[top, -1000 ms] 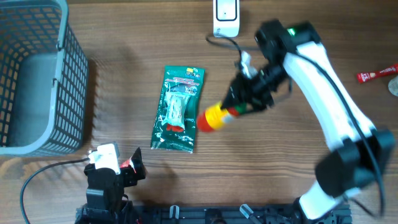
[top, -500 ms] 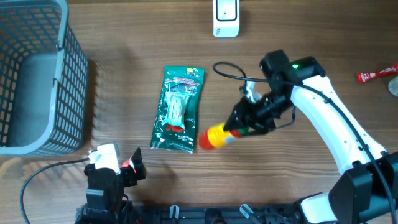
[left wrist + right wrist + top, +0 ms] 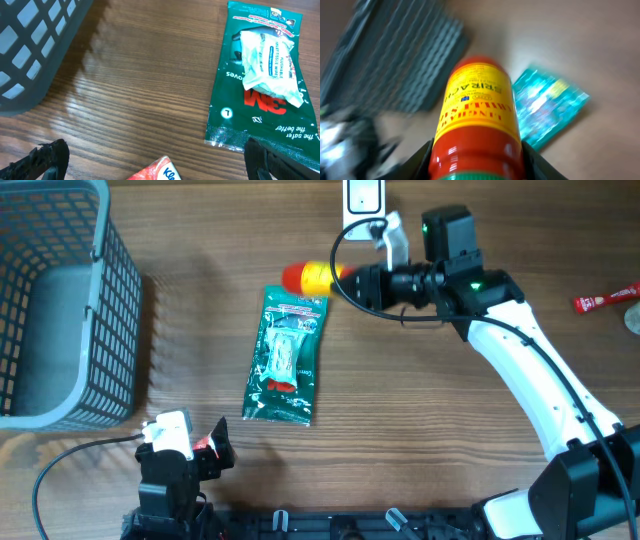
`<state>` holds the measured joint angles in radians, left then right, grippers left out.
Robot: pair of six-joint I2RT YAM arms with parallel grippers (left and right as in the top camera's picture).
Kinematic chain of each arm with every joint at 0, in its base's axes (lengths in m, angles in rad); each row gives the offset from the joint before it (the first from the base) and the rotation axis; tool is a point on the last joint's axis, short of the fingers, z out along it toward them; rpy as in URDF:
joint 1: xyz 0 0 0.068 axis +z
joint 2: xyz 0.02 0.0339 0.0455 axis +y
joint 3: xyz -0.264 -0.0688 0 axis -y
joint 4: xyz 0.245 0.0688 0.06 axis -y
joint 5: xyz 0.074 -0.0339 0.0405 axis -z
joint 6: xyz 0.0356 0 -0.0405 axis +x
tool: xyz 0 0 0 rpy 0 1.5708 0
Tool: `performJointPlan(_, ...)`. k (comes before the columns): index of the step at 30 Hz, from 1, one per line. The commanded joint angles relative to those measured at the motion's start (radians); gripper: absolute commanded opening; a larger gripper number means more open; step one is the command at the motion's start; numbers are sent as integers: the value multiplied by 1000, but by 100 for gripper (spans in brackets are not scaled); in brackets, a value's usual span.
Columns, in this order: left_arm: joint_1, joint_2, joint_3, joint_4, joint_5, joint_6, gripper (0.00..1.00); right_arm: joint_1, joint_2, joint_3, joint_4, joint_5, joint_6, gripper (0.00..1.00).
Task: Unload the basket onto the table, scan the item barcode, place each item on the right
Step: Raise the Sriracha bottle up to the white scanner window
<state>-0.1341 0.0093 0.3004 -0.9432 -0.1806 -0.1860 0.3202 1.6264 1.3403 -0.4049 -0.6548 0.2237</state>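
Note:
The item is a red sauce bottle with a yellow label, held level above the table at the back centre. My right gripper is shut on its cap end. The bottle's base points left, just below a white scanner at the far edge. In the right wrist view the bottle fills the middle, with a dark finger pressed against each side of it. No barcode shows. My left gripper rests open at the near left edge, with the corner of a red tissue packet between its fingers.
A green glove packet lies flat at the centre, just below the bottle. A grey mesh basket fills the back left corner. A small red sachet lies at the right edge. A black cable loops near the scanner.
The right arm has carried the bottle from the table's middle up to the back, turning it level beside the scanner. The left arm has not moved.

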Motion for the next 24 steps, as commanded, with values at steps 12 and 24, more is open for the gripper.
performJointPlan(12,7,-3,-2,1,8,-5,100,1,303,21,845,771,37,35)
performJointPlan(24,7,-3,-2,1,8,-5,100,1,561,21,1302,759,16,41)
